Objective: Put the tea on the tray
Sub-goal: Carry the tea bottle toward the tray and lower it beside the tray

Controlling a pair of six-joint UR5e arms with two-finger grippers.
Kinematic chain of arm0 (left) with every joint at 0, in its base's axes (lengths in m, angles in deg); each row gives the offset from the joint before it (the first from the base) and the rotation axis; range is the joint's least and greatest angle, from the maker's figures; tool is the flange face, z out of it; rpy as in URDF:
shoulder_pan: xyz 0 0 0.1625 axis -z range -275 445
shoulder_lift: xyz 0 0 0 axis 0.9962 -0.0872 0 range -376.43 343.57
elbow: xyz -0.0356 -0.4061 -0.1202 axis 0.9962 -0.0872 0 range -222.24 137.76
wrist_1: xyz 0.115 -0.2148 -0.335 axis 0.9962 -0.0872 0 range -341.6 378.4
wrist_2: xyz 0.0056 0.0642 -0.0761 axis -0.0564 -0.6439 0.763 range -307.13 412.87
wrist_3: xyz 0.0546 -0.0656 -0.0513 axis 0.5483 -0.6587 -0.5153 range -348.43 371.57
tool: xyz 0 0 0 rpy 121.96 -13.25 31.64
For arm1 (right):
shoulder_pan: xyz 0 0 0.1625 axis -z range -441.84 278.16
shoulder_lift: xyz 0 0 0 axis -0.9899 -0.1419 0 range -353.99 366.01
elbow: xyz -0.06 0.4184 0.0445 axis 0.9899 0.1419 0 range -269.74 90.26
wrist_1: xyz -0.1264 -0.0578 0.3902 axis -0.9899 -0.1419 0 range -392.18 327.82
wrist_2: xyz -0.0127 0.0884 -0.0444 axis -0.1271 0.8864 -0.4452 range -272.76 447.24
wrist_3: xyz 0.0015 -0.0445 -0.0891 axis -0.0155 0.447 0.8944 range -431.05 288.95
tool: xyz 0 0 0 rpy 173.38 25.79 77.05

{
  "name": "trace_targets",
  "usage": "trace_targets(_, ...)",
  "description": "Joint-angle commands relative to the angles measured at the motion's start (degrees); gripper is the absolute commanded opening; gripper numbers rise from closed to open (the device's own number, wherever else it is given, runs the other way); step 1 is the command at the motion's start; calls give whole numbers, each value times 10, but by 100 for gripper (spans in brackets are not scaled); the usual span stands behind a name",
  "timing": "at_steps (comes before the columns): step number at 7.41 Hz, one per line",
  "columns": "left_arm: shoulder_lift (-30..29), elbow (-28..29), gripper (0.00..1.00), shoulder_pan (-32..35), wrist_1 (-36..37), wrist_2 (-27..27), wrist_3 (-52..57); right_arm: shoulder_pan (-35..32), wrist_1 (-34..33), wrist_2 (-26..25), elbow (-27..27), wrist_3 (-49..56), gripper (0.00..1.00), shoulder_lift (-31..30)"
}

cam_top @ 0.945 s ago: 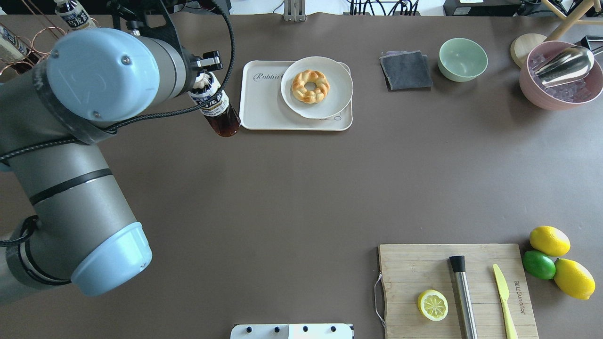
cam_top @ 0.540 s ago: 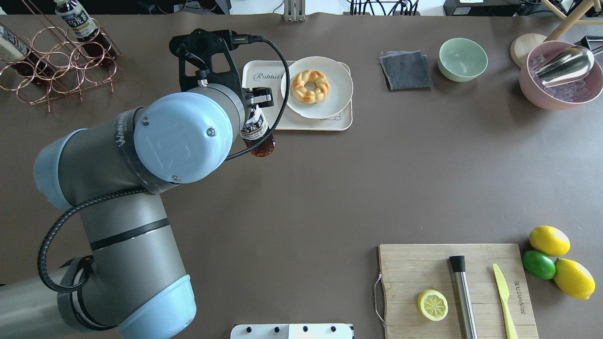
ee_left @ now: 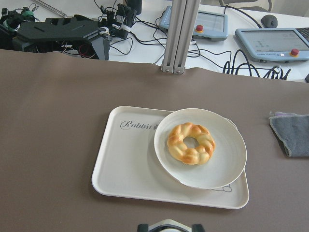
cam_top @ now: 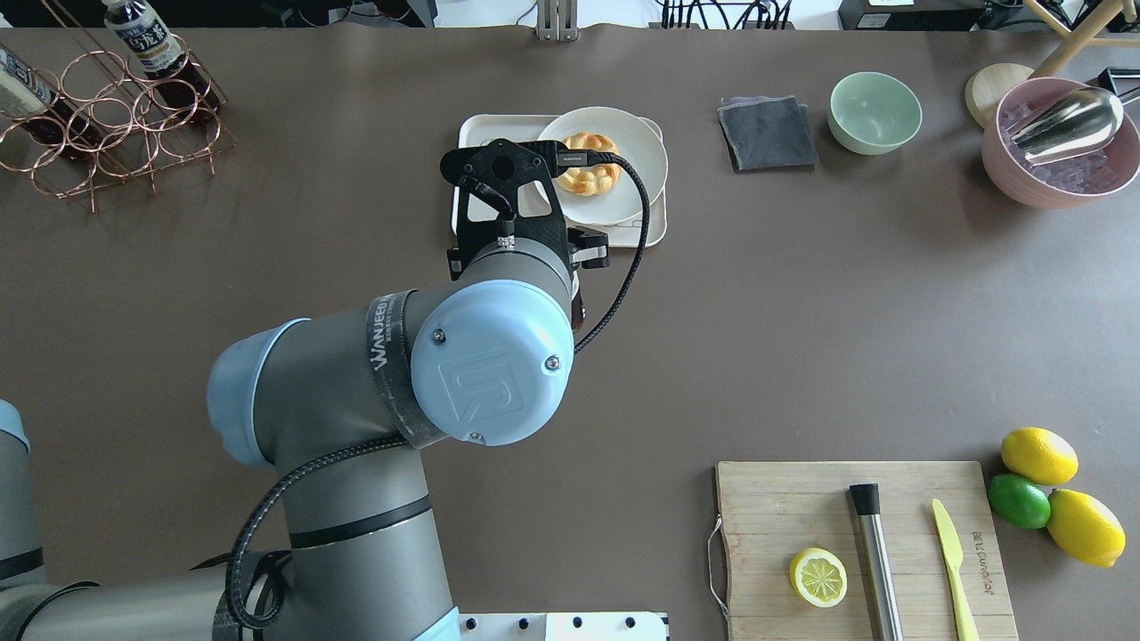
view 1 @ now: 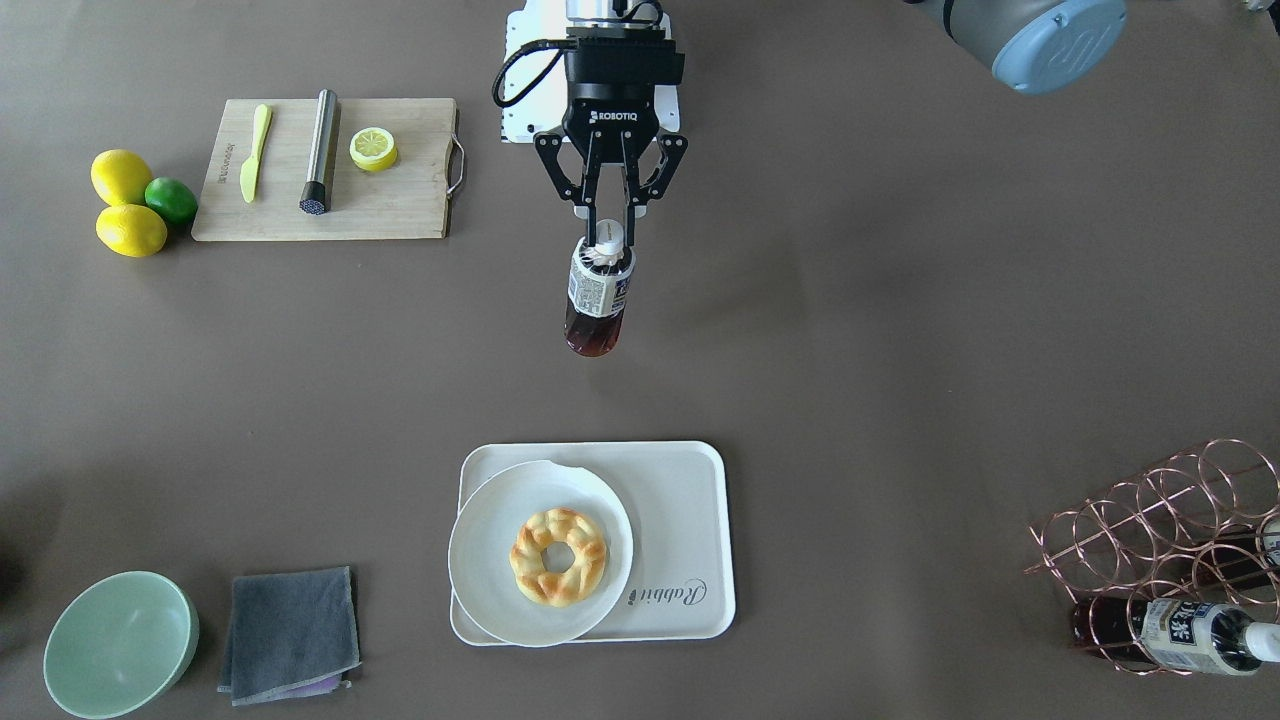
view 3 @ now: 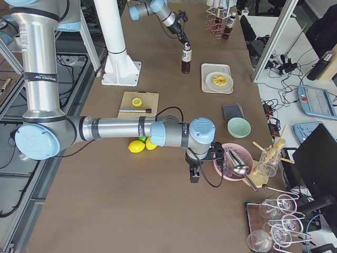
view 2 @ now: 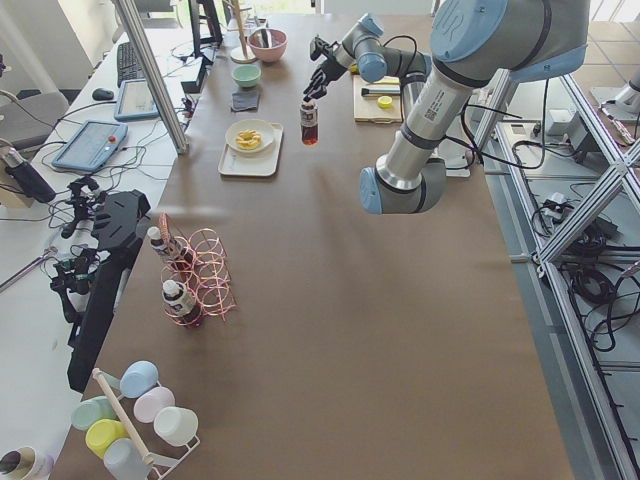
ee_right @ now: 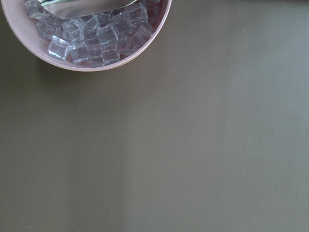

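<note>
My left gripper (view 1: 610, 238) is shut on the white cap of the tea bottle (view 1: 598, 300), which hangs upright in the air above the table. The bottle is on the robot's side of the cream tray (view 1: 682, 500), apart from it. In the overhead view the left wrist covers nearly all of the bottle and part of the tray (cam_top: 647, 233). The left wrist view looks at the tray (ee_left: 128, 166), which lies ahead. The right gripper (view 3: 194, 174) shows only in the exterior right view, beside the pink bowl; I cannot tell whether it is open.
A round plate (view 1: 480, 560) with a donut (view 1: 558, 556) fills the tray's half away from the "Rabbit" script. A copper rack (cam_top: 107, 116) holds two more tea bottles. A cloth (cam_top: 768, 133), a green bowl (cam_top: 875, 111), a pink ice bowl (cam_top: 1060, 147) and a cutting board (cam_top: 802, 507) are also on the table.
The left arm has carried the bottle rightward and back toward the robot, from beside the tray's left edge to in front of the tray's near edge.
</note>
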Motion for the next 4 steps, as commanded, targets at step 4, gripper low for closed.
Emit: trace_targets(4,-2,28,0,-35,-2,-33,0,-5,0,0,1,2,100,-9)
